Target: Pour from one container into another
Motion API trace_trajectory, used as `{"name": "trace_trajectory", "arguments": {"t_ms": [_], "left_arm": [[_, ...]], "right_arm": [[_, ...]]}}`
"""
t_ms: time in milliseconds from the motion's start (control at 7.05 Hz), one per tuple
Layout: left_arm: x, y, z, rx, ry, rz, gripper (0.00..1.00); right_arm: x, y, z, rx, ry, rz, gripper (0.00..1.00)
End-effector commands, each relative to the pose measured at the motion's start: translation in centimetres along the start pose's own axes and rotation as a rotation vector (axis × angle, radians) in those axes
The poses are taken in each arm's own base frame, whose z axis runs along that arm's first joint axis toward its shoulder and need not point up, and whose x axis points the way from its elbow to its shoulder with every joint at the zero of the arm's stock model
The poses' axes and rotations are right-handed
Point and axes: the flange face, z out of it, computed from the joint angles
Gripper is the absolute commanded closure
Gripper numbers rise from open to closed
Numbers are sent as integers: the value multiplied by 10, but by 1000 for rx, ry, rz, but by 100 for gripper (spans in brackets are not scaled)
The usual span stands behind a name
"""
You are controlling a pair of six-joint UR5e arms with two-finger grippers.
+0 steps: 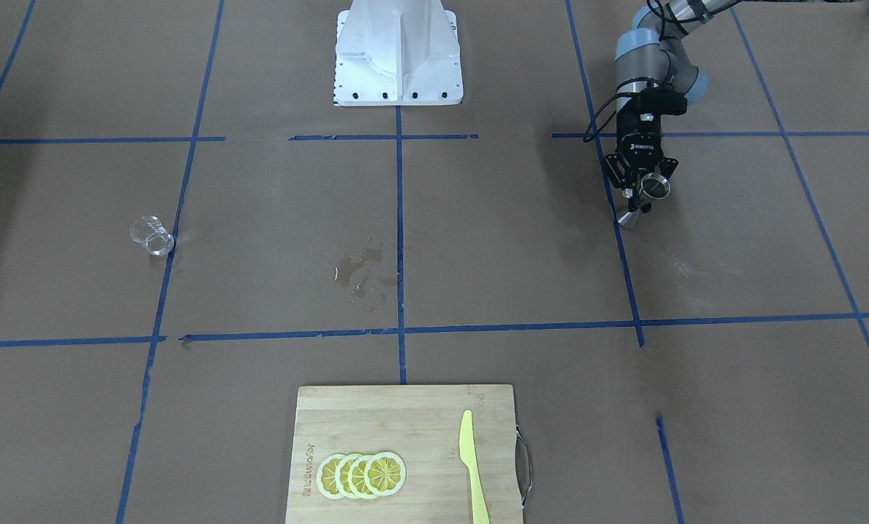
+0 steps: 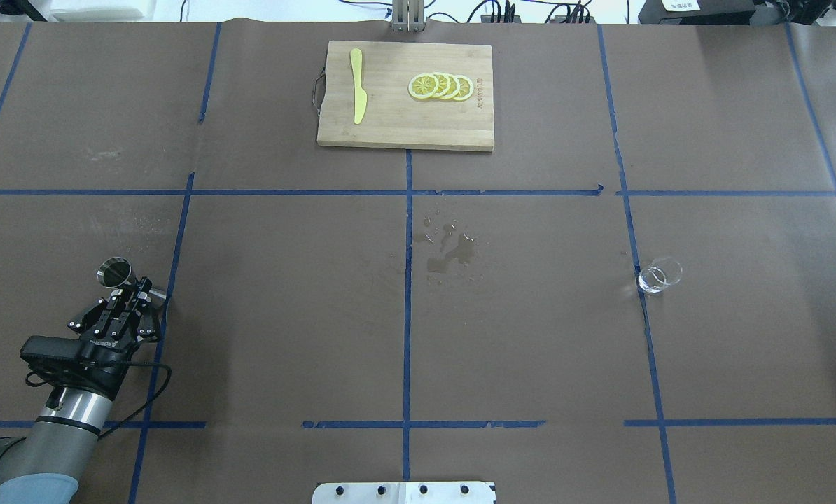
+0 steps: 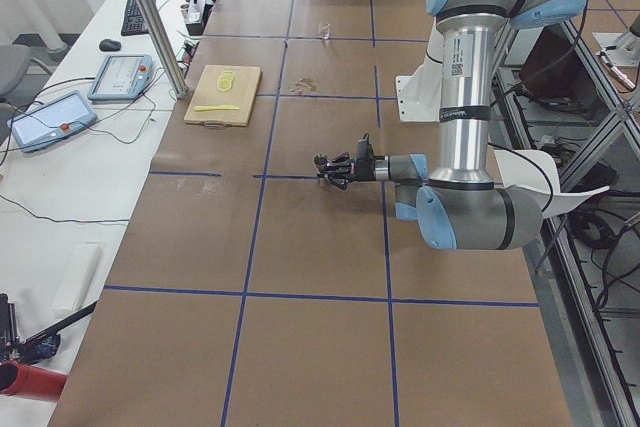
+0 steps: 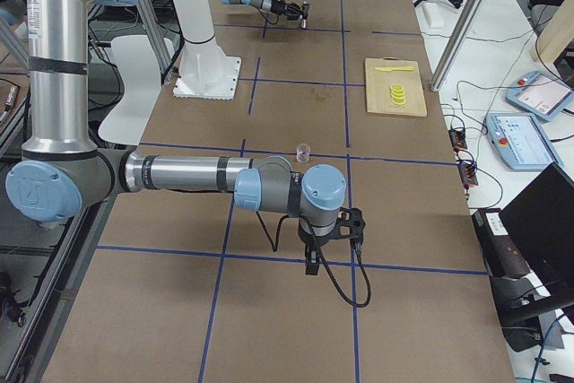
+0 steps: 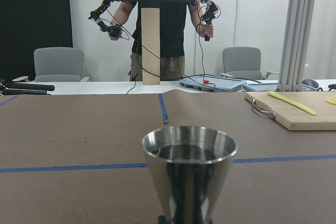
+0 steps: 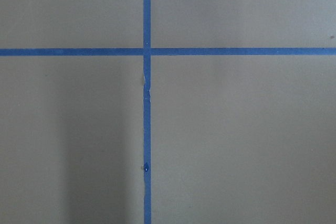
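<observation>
The steel jigger (image 2: 115, 271) stands upright with my left gripper (image 2: 136, 288) shut on its narrow waist, low over the table's left part. In the front-facing view the jigger (image 1: 654, 186) and left gripper (image 1: 640, 198) show at the upper right. Whether its foot touches the table I cannot tell. The left wrist view shows the jigger's upper cup (image 5: 189, 163) close up, dark liquid inside. The clear glass tumbler (image 2: 659, 274) stands alone far to the right, also small in the front-facing view (image 1: 152, 236). My right gripper (image 4: 332, 232) hangs low over the table, holding nothing; how its fingers are set is unreadable.
A wet spill (image 2: 449, 248) marks the table's middle. At the far edge lies a bamboo cutting board (image 2: 390, 122) with a yellow knife (image 2: 358, 94) and lemon slices (image 2: 440, 86). An operator (image 5: 160, 24) stands beyond the table. The right wrist view holds only blue tape lines (image 6: 146, 108).
</observation>
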Motion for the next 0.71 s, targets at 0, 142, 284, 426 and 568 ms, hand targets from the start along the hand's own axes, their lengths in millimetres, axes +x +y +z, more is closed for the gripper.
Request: {"name": "trace_trajectory", "arguments": {"t_ms": [0, 142, 284, 426, 568], "left_arm": [[0, 1, 0, -3, 1, 4, 100], [0, 1, 0, -3, 2, 3, 93], [0, 2, -1, -5, 2, 6, 86], [0, 2, -1, -5, 2, 6, 81], [-1, 3, -1, -5, 1, 9, 74]], "right_arm": [[0, 0, 0, 0, 0, 1, 0], [0, 0, 0, 0, 0, 1, 0], [1, 0, 0, 1, 0, 2, 0], [1, 0, 0, 0, 0, 3, 0], [2, 0, 0, 1, 0, 4, 0]]}}
